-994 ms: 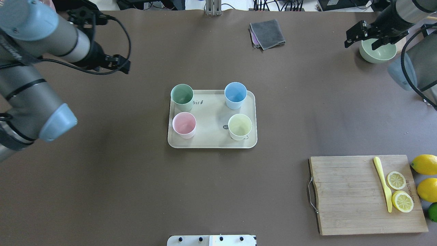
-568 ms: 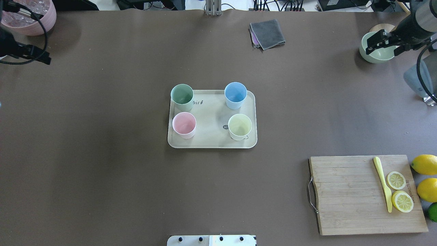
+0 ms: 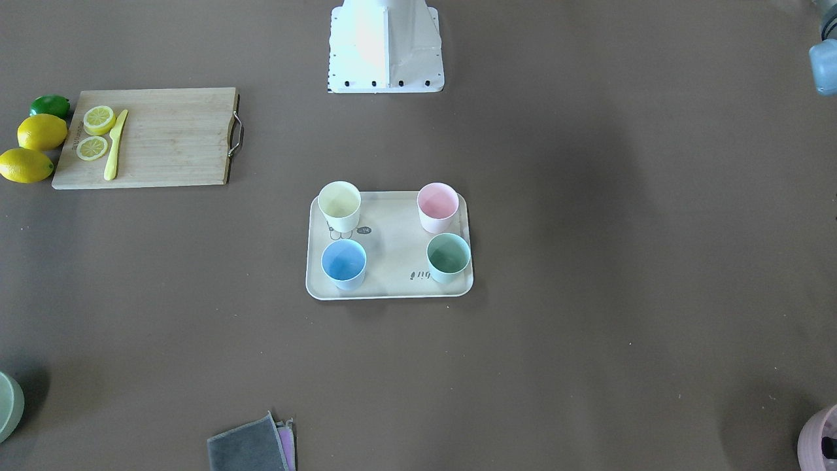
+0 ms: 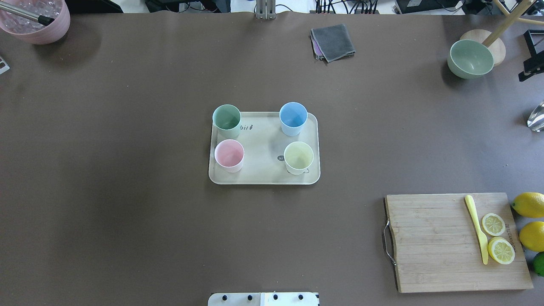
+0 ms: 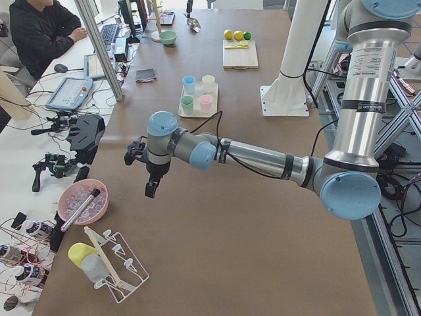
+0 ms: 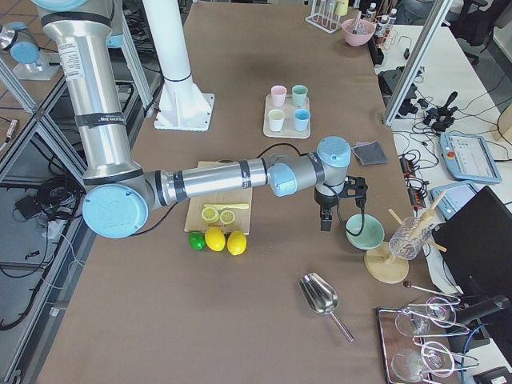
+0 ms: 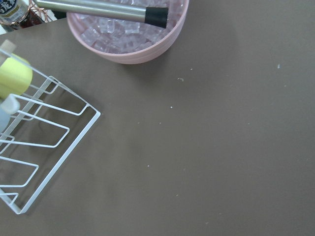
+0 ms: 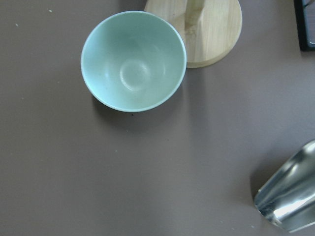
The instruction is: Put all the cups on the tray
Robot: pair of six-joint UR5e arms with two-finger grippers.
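The cream tray [image 4: 263,180] lies at the table's middle. Four cups stand upright on it: mint green [image 4: 226,119], light blue [image 4: 293,117], pink [image 4: 229,154] and pale yellow [image 4: 298,156]. It also shows in the front-facing view [image 3: 390,292]. My left gripper [image 5: 150,189] hangs over bare table far to the tray's left, beside the pink bowl. It shows only in the exterior left view, and it is open. My right gripper [image 6: 324,222] hangs beside the pale green bowl, far from the tray. Only a black edge of it shows overhead, and it is open.
A pink bowl of ice [image 4: 36,21] with a metal handle and a white wire rack [image 7: 44,142] are at the far left. A pale green bowl [image 4: 471,58], a wooden stand [image 8: 216,29] and a metal scoop [image 6: 320,294] are at the far right. A grey cloth [image 4: 332,41] lies at the back. A cutting board [image 4: 437,242] with knife, lemon slices and lemons is front right.
Both arms have drawn back out of the overhead view, the left one to the left and the right one to the right. The cups and tray have not moved.
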